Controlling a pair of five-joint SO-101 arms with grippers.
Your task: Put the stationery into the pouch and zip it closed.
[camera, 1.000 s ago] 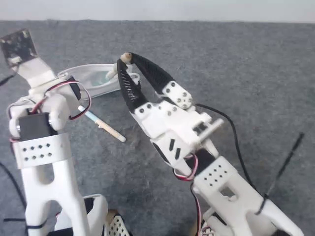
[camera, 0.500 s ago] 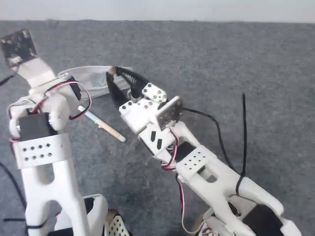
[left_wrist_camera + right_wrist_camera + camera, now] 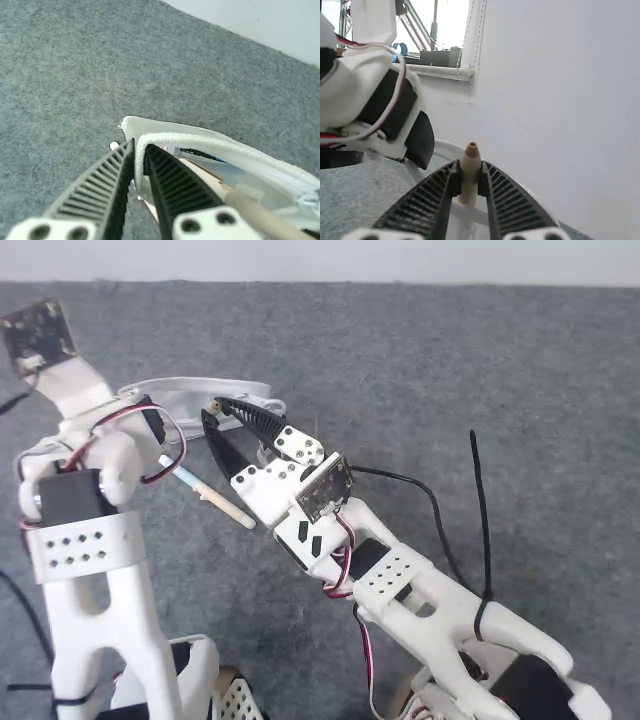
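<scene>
Since the earlier frames, we found that the right arm had swung lower and toward the left arm, carrying the right tool [image 3: 210, 410] from above the pouch's end down to its rim. The left arm and the loose pen had kept their places. The right tool was clamped on a pen [image 3: 470, 156], whose beige tip stood clear above the fingertips and, in the high view, sat at the edge of the pouch [image 3: 190, 398]. The pouch lay on the grey surface [image 3: 500, 390] just beside the left arm, its zip not drawn closed. The left tool [image 3: 138, 146] was pinched together on the pouch's white zipper edge. Items lay inside the pouch; we could not identify them. A second pen [image 3: 220, 502] lay on the surface between the arms, apart from the pouch.
</scene>
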